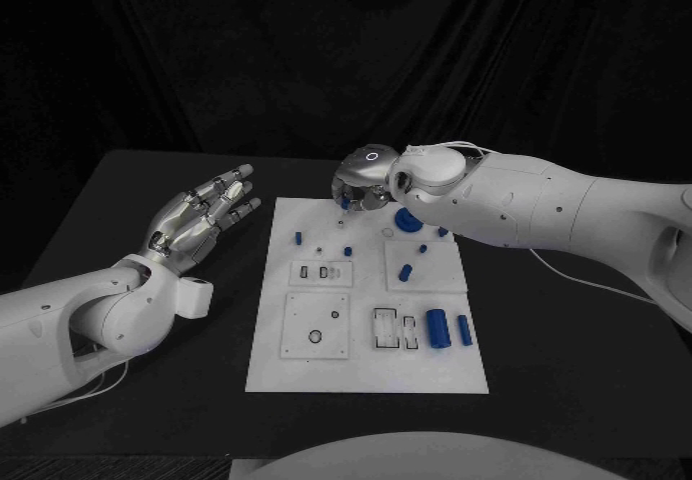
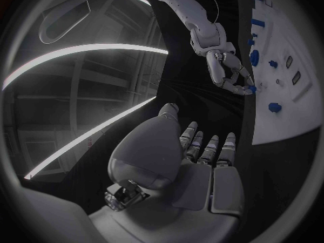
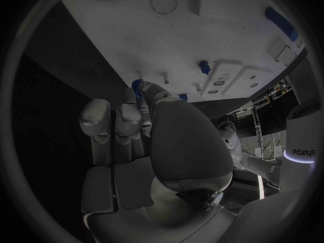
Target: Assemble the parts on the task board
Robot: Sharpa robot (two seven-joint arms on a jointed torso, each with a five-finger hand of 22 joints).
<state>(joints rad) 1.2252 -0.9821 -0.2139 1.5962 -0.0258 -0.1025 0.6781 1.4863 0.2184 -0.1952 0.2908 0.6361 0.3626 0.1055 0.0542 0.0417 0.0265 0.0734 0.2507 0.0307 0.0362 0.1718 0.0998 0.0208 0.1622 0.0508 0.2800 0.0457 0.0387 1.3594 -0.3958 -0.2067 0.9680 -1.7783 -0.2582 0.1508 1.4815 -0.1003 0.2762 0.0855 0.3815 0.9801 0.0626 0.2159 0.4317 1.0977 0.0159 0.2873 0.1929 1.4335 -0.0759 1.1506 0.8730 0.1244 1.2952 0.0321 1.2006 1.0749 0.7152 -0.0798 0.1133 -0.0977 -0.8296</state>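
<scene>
The white task board [image 1: 375, 375] lies in the middle of the black table. My right hand [image 1: 364, 185] hangs over the board's far edge with its fingers pointing down. It pinches a small blue part [image 3: 140, 86] at its fingertips, just above the board [image 3: 121, 32]. The left wrist view shows the same hand [image 2: 228, 70] with the blue part [image 2: 251, 89] beside the board [image 2: 297, 113]. My left hand [image 1: 202, 215] is raised to the left of the board, fingers spread and holding nothing.
Loose blue parts lie on the board: a gear [image 1: 408, 220], short pegs [image 1: 300, 238] [image 1: 349, 248] and two cylinders [image 1: 436, 328] [image 1: 464, 329] near the right edge. White recessed blocks [image 1: 317, 272] [image 1: 316, 325] sit in the board's left half.
</scene>
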